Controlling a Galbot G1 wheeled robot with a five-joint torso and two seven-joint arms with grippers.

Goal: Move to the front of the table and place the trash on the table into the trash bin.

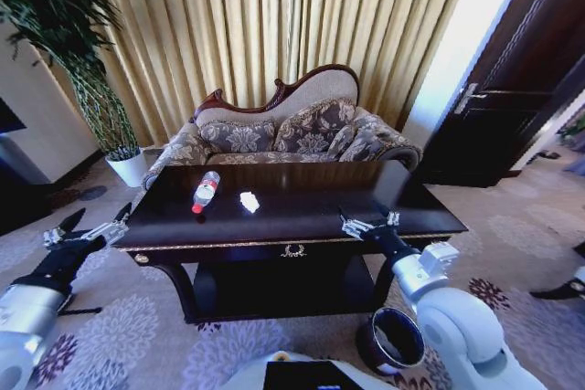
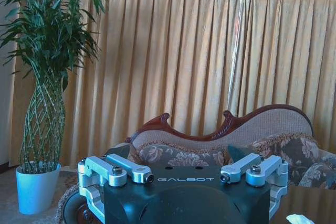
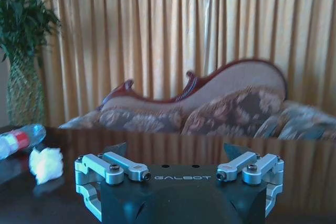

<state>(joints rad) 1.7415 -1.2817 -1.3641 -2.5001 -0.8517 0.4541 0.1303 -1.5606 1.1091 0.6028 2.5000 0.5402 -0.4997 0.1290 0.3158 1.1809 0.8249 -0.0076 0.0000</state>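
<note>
Bin [image 1: 391, 339] sitting nearest; right claw [image 1: 369, 220] hovering apart over counter [image 1: 302, 203], bottle [image 1: 206, 191] and paper [image 1: 249, 202] at ten o'clock awaiting reach; left claw [image 1: 84, 226] apart, idling.

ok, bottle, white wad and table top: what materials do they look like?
Bottle: clear plastic by the look, see-through body, red label. White wad: probably crumpled paper or tissue, matte and creased. Table: dark glossy wood or veneer, mirroring the curtains, with gold-coloured edge trim.
</note>
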